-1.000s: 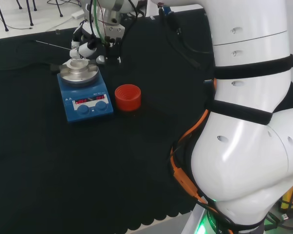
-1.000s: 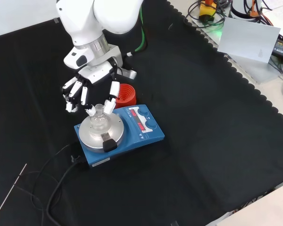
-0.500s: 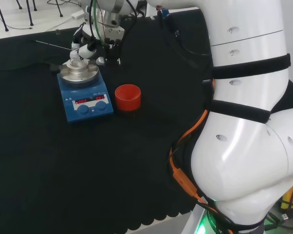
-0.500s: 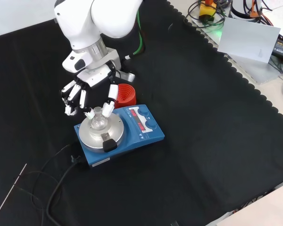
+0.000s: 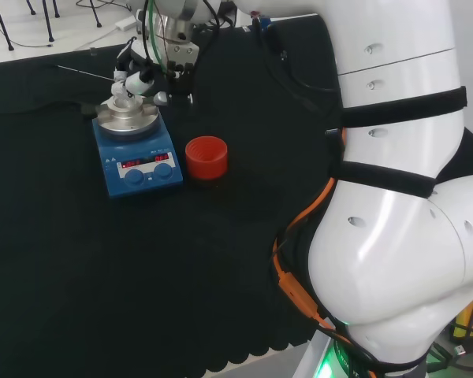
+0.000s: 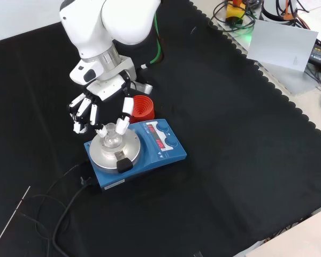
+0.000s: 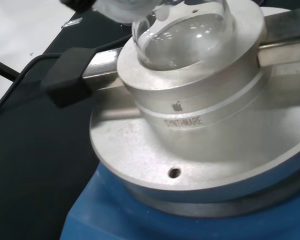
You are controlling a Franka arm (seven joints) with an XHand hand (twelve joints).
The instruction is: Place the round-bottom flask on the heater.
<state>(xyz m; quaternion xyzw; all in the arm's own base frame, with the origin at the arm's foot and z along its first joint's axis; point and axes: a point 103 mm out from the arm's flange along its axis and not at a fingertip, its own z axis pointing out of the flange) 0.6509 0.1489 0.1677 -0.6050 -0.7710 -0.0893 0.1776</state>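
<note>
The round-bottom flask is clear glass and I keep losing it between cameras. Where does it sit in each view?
Head view: the round-bottom flask sits on the heater's metal block, upper left, under the hand.
Front view: left of centre, on the metal block, between the fingers.
Wrist view: its glass bulb rests in the block's bowl.
Shared landmark: the blue heater, with the red ribbed ring beside it.

The hand [image 6: 99,99] hangs just above the heater [image 6: 150,152], palm down, fingers [image 6: 124,124] spread and reaching down around the flask [image 6: 112,138] neck there.
</note>
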